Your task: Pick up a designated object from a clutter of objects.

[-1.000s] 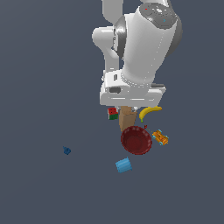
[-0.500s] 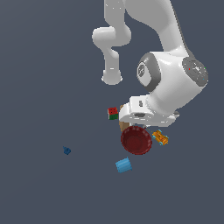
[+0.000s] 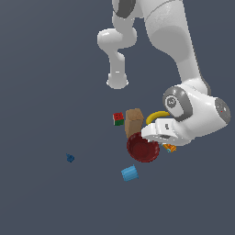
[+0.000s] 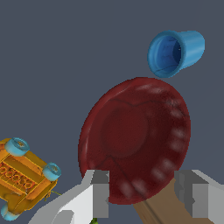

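One dark red bowl [image 4: 135, 138] — round, scalloped rim — between the released gripper [image 4: 144, 192].

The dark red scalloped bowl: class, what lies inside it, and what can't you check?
The dark red scalloped bowl holds nothing on the interior that shows. The open tool's grey fingers cover part of its rim, so that strip cannot be checked.
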Action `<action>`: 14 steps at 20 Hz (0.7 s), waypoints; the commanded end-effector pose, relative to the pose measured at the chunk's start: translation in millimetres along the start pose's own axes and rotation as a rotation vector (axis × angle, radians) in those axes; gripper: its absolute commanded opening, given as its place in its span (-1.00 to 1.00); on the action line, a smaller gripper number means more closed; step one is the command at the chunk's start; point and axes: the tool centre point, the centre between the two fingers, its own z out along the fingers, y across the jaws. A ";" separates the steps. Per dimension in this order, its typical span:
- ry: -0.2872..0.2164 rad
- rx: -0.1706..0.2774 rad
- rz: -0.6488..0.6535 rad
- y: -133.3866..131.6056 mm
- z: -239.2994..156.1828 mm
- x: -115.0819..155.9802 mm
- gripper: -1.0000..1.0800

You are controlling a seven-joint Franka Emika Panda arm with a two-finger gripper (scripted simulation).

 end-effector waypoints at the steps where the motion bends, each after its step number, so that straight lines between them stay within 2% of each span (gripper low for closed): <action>1: 0.002 -0.029 0.011 -16.2 11.7 0.6 0.23; 8: 0.008 -0.076 0.025 -44.3 32.9 -0.8 0.23; 14: 0.008 -0.084 0.026 -49.5 36.9 -1.8 0.23</action>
